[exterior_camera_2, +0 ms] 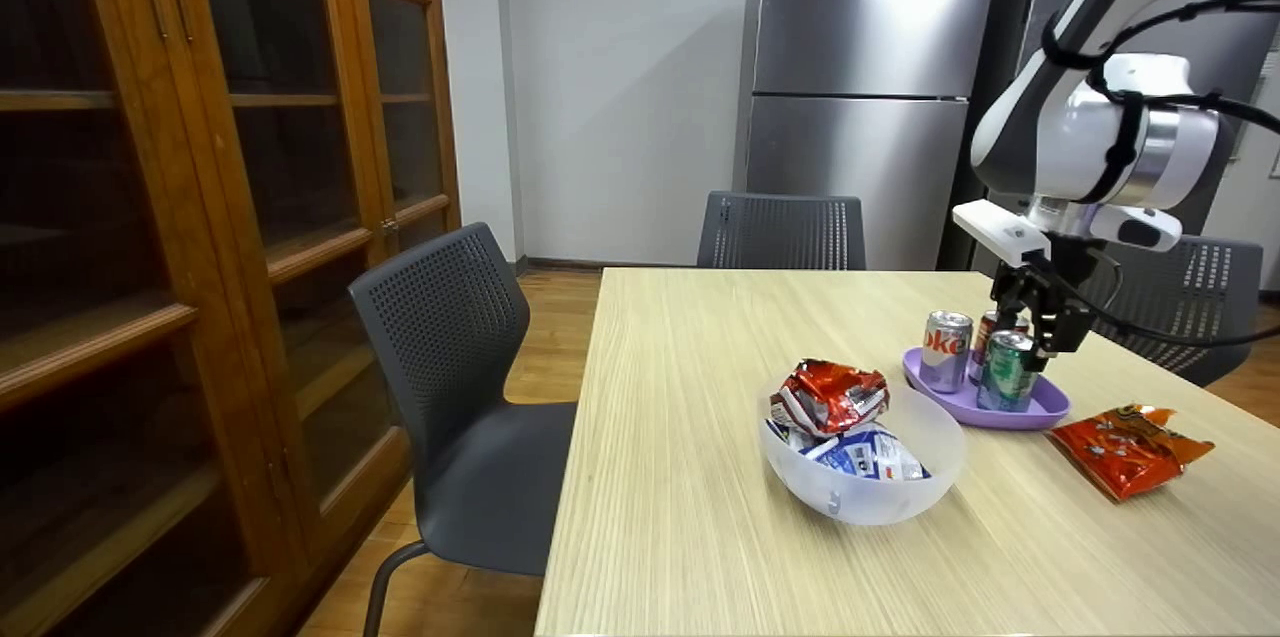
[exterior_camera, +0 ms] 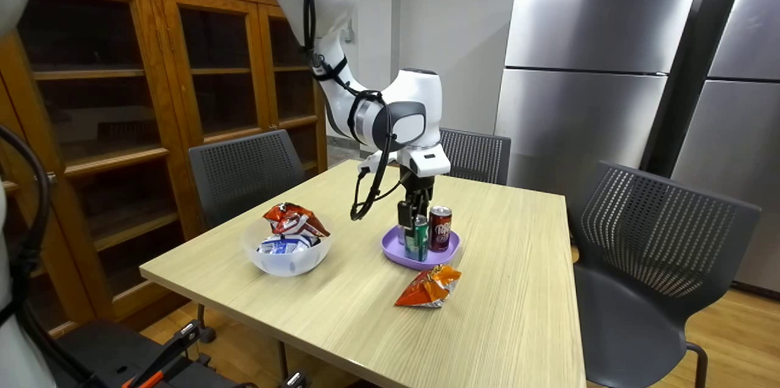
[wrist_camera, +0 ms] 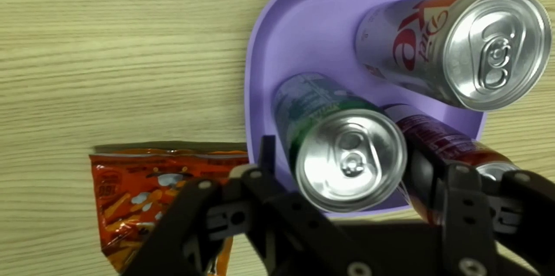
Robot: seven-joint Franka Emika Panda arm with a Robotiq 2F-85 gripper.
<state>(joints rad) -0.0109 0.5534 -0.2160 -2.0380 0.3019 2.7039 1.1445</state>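
In an exterior view the bowl (exterior_camera: pixel 289 264) stands left of the tray (exterior_camera: pixel 437 259) on the desk (exterior_camera: pixel 506 315), with the upper packet (exterior_camera: pixel 297 221) on the lower packet (exterior_camera: pixel 286 245) inside it; the loose packet (exterior_camera: pixel 428 287) lies before the tray. In the wrist view it bears the Diet Coke can (wrist_camera: pixel 451 48) at upper right, the Dr Pepper can (wrist_camera: pixel 451 144) below it and the third can (wrist_camera: pixel 340 141) further left, between the fingers (wrist_camera: pixel 267 155) of the end effector (wrist_camera: pixel 345 155)
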